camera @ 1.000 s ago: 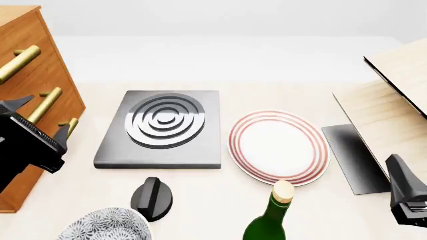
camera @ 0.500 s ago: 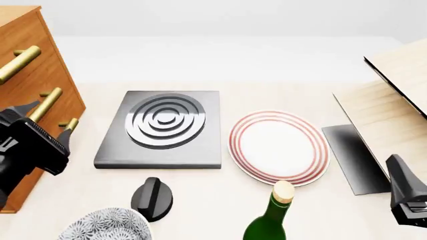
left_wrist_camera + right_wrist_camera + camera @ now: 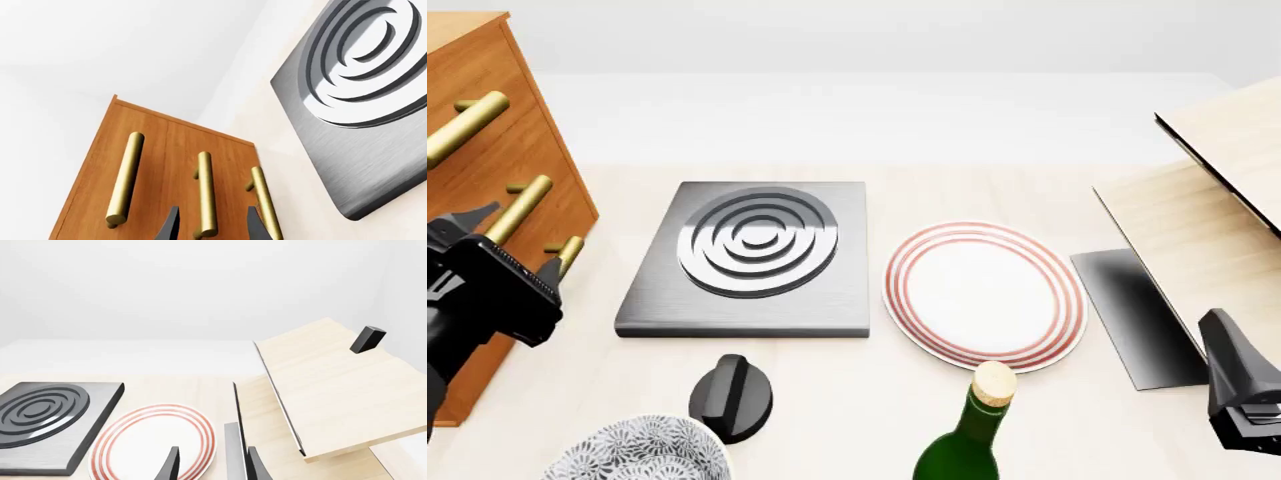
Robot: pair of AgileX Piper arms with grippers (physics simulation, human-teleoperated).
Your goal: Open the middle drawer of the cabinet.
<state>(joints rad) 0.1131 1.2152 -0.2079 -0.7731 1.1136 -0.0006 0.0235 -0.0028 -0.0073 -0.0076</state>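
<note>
At the table's left edge stands the cabinet (image 3: 487, 150), and we bring our left gripper (image 3: 208, 227) before the middle drawer (image 3: 220, 200). Its fingers are apart with the brass handle (image 3: 205, 192) between them, not yet gripped, so that we can pull. Our right gripper (image 3: 209, 465) waits open, holding nothing.

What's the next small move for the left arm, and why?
Probably ease the left gripper forward until its open fingers straddle the middle drawer handle, then close. In the left wrist view that brass bar already lies between the two fingertips, but they reach only its near end; the drawer looks flush with the cabinet, so nothing is pulled yet.
</note>
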